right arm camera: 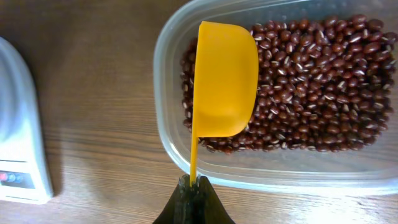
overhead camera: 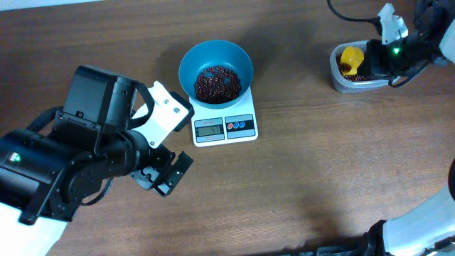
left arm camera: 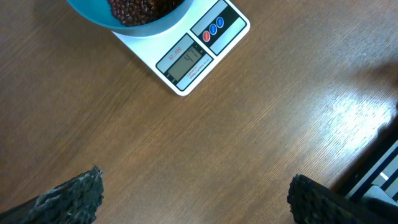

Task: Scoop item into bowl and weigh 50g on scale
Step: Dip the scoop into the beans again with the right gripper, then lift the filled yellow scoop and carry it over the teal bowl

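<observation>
The teal-blue bowl (overhead camera: pixel 215 70) sits on the white scale (overhead camera: pixel 225 127) and holds a pile of dark red-brown beans (overhead camera: pixel 217 83). In the left wrist view the scale (left arm camera: pixel 198 56) shows digits on its display below the bowl (left arm camera: pixel 127 18). My left gripper (overhead camera: pixel 165 174) is open and empty over bare table, below and left of the scale; its fingers (left arm camera: pixel 196 196) frame wood. My right gripper (right arm camera: pixel 193 186) is shut on the handle of the yellow scoop (right arm camera: pixel 224 78), which lies turned over the beans (right arm camera: pixel 311 81) in the clear tub (right arm camera: pixel 249 171).
The clear tub (overhead camera: pixel 355 78) stands at the far right of the wooden table, with the right arm over it. The left arm's bulk covers the lower left. A scale edge (right arm camera: pixel 18 124) shows at the left of the right wrist view.
</observation>
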`<state>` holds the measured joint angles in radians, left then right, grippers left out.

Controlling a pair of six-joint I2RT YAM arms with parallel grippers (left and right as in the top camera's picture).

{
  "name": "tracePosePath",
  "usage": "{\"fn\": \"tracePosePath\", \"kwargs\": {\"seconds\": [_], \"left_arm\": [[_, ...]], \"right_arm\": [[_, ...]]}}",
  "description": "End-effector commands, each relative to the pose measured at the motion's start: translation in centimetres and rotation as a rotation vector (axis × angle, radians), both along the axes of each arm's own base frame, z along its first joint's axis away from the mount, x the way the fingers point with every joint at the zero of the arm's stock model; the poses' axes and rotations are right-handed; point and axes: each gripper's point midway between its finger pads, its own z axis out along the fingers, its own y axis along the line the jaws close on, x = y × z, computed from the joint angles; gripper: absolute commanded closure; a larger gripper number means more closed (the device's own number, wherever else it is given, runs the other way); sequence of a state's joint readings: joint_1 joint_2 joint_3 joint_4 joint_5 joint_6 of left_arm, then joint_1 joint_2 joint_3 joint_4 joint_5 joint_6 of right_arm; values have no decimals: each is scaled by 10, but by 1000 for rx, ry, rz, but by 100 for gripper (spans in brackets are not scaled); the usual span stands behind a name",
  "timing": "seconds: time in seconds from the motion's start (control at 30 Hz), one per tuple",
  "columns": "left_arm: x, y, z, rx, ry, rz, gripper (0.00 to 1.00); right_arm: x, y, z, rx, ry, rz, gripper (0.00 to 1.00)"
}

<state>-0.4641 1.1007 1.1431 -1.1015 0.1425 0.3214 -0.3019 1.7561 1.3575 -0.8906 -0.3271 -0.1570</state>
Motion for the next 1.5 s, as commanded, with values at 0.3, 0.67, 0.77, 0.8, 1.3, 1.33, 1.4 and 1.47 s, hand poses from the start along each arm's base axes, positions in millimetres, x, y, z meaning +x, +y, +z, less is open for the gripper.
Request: {"fn": "tracePosePath", "kwargs": {"seconds": [0.3,0.67,0.77,0.8,1.3,1.33,1.4,1.47], "left_arm": [[1,-2,6,-19,-10,3,1],[1,-2,6,-19,-10,3,1],[1,-2,6,-19,-10,3,1],[1,-2,6,-19,-10,3,1],[1,-2,6,-19,-10,3,1],[1,-2,6,-19,-10,3,1],[1,-2,6,-19,-10,3,1],[1,-2,6,-19,-10,3,1]], "right_arm": [[-8,-40,38,285,-140,-139,96],[4,27,78,601,-240,16,96],[7,72,79,610,-214,134,96],[8,88,79,611,-209,176,96],[5,245,100,591,-309,628,96],[5,247,100,581,-316,635,96],[6,246,103,567,-325,634,96],[6,244,105,542,-336,627,96]]}}
